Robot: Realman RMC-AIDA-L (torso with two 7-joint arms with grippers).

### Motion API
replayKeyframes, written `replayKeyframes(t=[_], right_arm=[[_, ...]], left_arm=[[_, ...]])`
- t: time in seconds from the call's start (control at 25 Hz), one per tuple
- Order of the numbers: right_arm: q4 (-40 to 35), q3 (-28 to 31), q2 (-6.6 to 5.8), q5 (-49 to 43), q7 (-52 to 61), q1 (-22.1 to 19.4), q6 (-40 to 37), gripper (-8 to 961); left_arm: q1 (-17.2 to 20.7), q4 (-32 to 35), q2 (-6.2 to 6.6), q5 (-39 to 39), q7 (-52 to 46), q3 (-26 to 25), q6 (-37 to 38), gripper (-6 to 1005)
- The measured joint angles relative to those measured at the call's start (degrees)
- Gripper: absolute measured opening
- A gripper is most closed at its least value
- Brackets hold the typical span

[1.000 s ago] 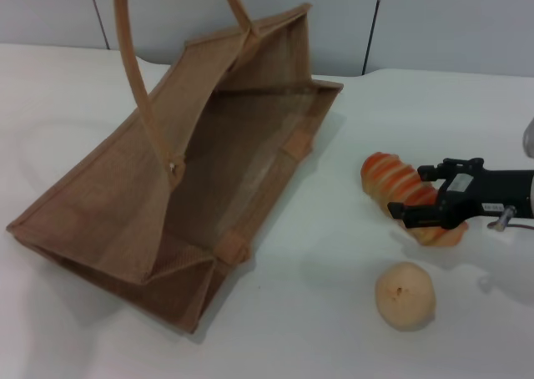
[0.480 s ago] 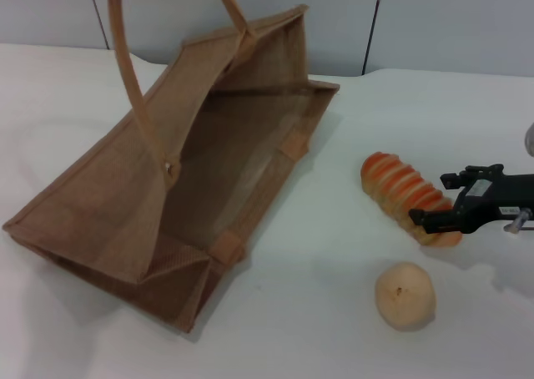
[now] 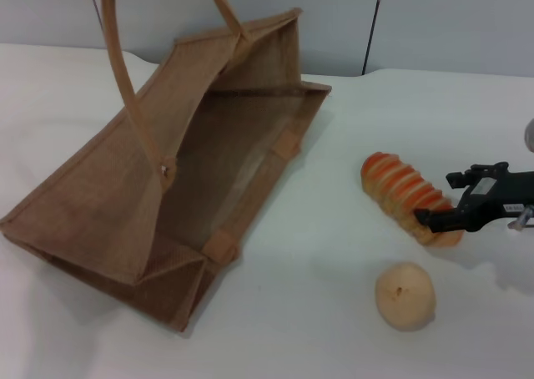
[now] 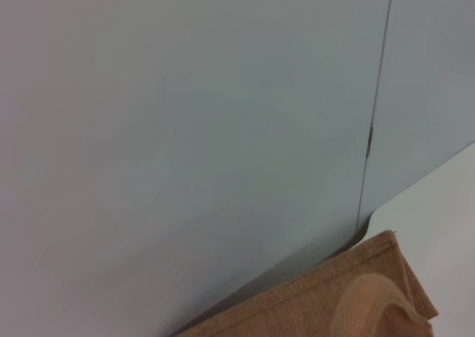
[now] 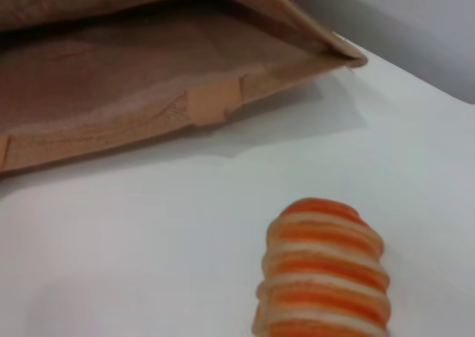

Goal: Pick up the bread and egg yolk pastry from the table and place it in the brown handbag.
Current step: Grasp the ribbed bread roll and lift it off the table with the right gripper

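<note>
Bread (image 3: 409,199): a long ridged loaf with orange and cream stripes, lying on the white table (image 3: 334,312) to the right of the bag, with one end pointing toward it. It looks light and soft, so I judge that a hard squeeze would dent the ridges.
Where to hold the bread: across its narrow width, near the middle, with the pads sitting in the grooves between ridges so it does not slip.
Right gripper (image 3: 455,204): low over the table at the far-right end of the loaf; its fingers stand apart, one on each side of that end, and nothing is clamped.
Egg yolk pastry (image 3: 405,295): a small round tan ball with a dimple on top, near the bread and closer to the robot. It is probably crumbly and can roll; take it gently across the widest part.
Brown handbag (image 3: 108,204): tilted, mouth open toward the food, handles up.
Left gripper: not visible; its wrist camera sees only the wall and an edge of the bag.
</note>
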Motion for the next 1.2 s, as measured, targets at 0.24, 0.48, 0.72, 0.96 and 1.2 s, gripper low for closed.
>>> replayKeyframes(t=[0.24,0.48,0.72,0.96,1.2], right_arm=[[0.33,-0.56,-0.01,-0.8,1.17,0.69,0.09,866],[1.45,-0.69,0.09,-1.4,1.29,1.67,-0.29,863],[3.9,-1.45,0.11,-1.43,1.31,2.99,0.1,861],[4.77,-1.45,0.12,-1.42,1.31,3.65,0.3,858],[4.77,-1.56,0.04,-1.4,1.32,3.86,-0.24,856]], left_arm=[[0.0,0.0,0.0,0.0,-0.02,0.08,0.21,121],[-0.04,-0.03,0.0,0.0,-0.04,0.09,0.41,121],[-0.04,-0.06,-0.08,0.0,-0.03,0.09,0.47,121],[-0.15,-1.22,-0.17,0.0,0.1,0.09,0.59,121],[-0.21,-1.73,-0.2,0.05,0.16,0.09,0.71,121]])
